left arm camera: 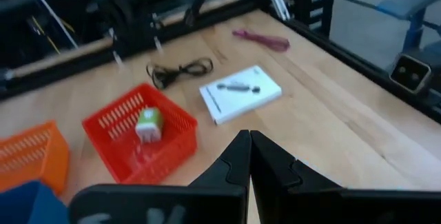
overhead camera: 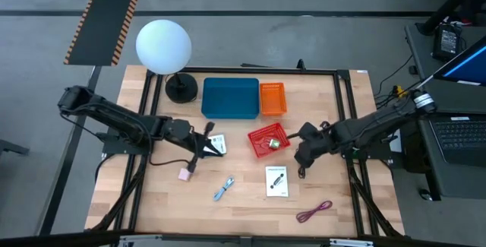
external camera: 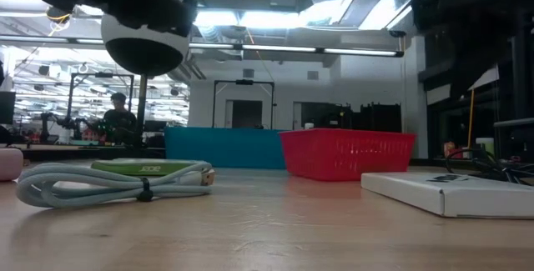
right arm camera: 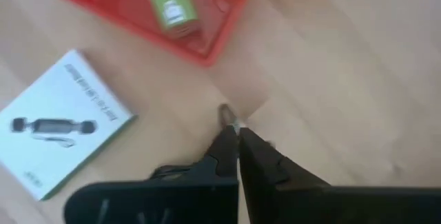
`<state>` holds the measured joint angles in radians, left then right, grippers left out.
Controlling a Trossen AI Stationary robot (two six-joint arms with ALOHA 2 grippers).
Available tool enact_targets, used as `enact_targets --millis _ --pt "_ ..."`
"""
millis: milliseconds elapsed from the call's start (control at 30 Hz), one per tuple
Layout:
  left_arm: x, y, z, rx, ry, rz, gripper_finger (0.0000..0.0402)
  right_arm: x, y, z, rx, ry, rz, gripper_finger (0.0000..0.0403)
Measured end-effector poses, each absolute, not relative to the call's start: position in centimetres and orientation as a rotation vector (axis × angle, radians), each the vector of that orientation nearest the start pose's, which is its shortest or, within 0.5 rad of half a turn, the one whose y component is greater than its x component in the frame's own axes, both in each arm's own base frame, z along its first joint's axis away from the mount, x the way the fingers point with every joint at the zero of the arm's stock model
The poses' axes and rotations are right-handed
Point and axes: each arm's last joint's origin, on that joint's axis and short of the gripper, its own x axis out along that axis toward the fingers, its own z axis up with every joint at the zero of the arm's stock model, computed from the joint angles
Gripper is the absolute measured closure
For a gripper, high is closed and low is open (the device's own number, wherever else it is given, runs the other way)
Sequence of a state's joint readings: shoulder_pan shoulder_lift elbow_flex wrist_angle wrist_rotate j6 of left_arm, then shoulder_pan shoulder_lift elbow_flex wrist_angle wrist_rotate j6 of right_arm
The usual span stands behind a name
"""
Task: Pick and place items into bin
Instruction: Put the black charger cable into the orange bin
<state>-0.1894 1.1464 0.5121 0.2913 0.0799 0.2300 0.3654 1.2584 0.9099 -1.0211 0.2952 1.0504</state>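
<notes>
A red basket at the table's middle holds a small green piece. A white printed box lies flat near the front, with a maroon cable beyond it toward the right front corner. A black cable lies between the box and my right arm. A pink cube and a coiled blue-silver cable lie front left. My left gripper is shut, beside a white card. My right gripper is shut and points down, right of the basket. My right gripper points down at the black cable beside the red basket's corner. A small grey end shows just past its shut fingertips. I cannot tell whether they touch it.
A blue bin and an orange basket stand at the far middle. A white globe lamp on a black base stands at the far left. Bare wood lies along the front edge and at the right.
</notes>
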Motion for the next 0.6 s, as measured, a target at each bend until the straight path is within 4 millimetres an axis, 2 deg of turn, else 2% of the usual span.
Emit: enact_targets --millis 167,400,600 --pt "23.5 -4.7 21.9 0.243 0.243 -0.298 0.0398 19.5 8.6 22.7 0.494 1.170 -0.638 0.0403" --pt "23.5 -4.9 22.2 0.167 0.228 -0.292 0.0398 19.0 10.2 21.6 0.506 1.191 -0.726 0.0401" --pt "23.5 -4.9 22.1 0.108 0.237 -0.286 0.0398 20.1 11.2 20.6 0.526 1.164 -0.697 0.0367"
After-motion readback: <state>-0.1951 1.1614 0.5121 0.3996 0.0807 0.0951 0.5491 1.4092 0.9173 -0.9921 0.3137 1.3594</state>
